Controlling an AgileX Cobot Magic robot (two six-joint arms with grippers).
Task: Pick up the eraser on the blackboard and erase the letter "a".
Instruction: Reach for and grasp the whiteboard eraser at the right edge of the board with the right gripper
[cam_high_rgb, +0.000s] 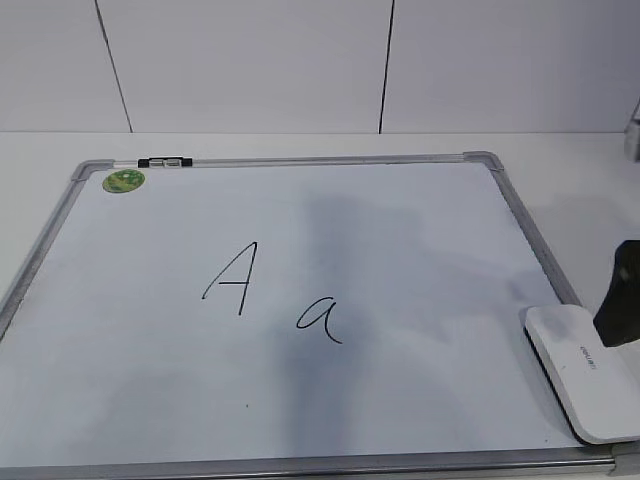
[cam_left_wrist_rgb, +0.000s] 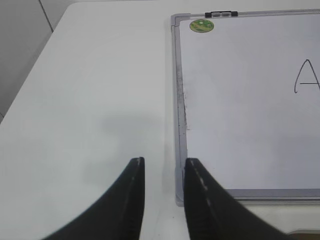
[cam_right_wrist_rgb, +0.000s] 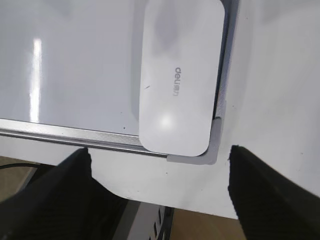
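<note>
- While the right end effector (cam_right_wrist_rgb: 160, 155) hangs spread wide, the eraser (cam_right_wrist_rgb: 179, 75) lies ungrasped at the blackboard (cam_high_rgb: 300, 240) near-right corner.
- Left end effector (cam_left_wrist_rgb: 164, 172): parted, empty, beside the blackboard's left edge.
- Letter "a" (cam_high_rgb: 320, 320): intact.

Exterior view: eraser (cam_high_rgb: 578, 368) cut off by the right edge, far end hidden behind the dark right gripper (cam_high_rgb: 618, 295) — itself mostly out of frame. Blackboard (cam_high_rgb: 300, 463) lower corners cropped. Left wrist view: capital "A" (cam_left_wrist_rgb: 307, 77) cut by the edge.

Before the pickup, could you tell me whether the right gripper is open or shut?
Open: the right gripper has its fingers spread wide, apart from the eraser.
</note>
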